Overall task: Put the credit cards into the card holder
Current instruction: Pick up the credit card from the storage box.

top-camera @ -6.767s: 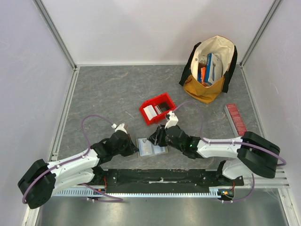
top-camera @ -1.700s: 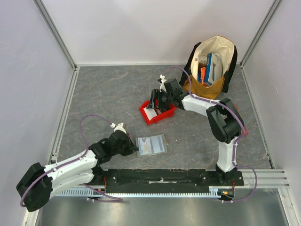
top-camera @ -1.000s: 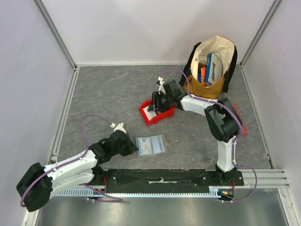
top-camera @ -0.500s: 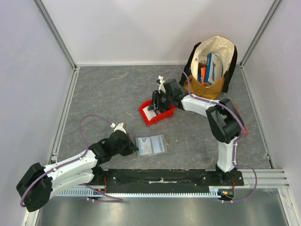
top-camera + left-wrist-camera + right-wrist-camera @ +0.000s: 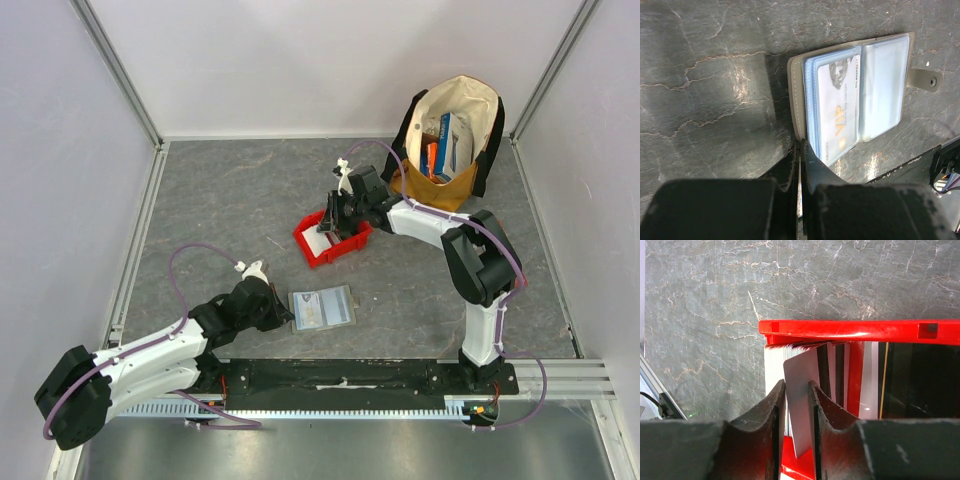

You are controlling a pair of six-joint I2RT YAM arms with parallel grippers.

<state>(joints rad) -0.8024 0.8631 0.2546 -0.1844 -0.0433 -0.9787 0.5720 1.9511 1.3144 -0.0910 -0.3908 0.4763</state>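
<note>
The card holder (image 5: 322, 308) lies open on the grey table, a pale blue card showing in its clear sleeve (image 5: 840, 105). My left gripper (image 5: 286, 316) is shut on the card holder's (image 5: 799, 100) grey left edge, fingertips pinched together (image 5: 800, 146). More credit cards (image 5: 773, 365) stand stacked in the red bin (image 5: 318, 252). My right gripper (image 5: 334, 220) reaches down into that bin (image 5: 850, 330). Its jaws (image 5: 796, 384) stand narrow, both fingers touching one white credit card (image 5: 801, 377) that leans out of the stack.
A cream and mustard tote bag (image 5: 450, 140) with upright colourful boxes stands at the back right, close behind my right arm. Aluminium rails (image 5: 140, 230) and white walls bound the table on three sides. The arms' base bar (image 5: 340, 378) runs along the near edge.
My right arm left the card holder and went to the red bin. Over the last second its jaws closed in on one white card. The left arm has not moved.
</note>
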